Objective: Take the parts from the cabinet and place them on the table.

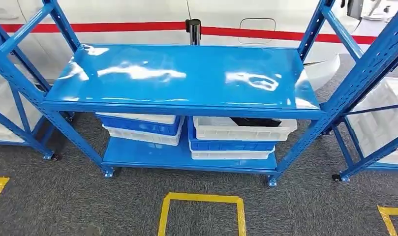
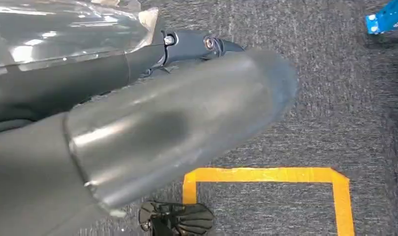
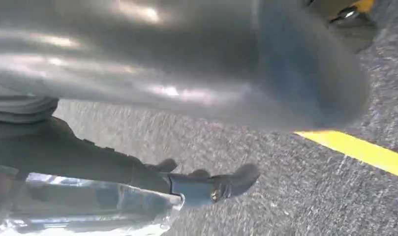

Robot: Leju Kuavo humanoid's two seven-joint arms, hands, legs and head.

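left hand [image 2: 152, 123]: grey thumb and dark fingers [image 2: 206, 44] over the carpet, the hand's own clear plastic cover [image 2: 64, 34] against the fingers — cannot tell whether anything is gripped.
right hand [image 3: 187, 73]: also over the carpet, dark fingers [image 3: 221, 184] beside the hand's own clear plastic cover [image 3: 78, 206]; grip cannot be told.
floor: grey carpet [image 1: 64, 196] with yellow tape squares [image 1: 201, 199], one straight in front of the rack.
rack: blue metal rack [image 1: 187, 73] just past the tape, glossy top shelf bare.
bins: lower shelf holds two stacks of blue and white bins — left stack [image 1: 140, 128], right stack [image 1: 236, 137].
parts: dark items [image 1: 256, 121] lie in the top white bin of the right stack, too hidden to identify.
behind: red barrier belt in front of white vehicle-like bodies, more blue racks on either side.
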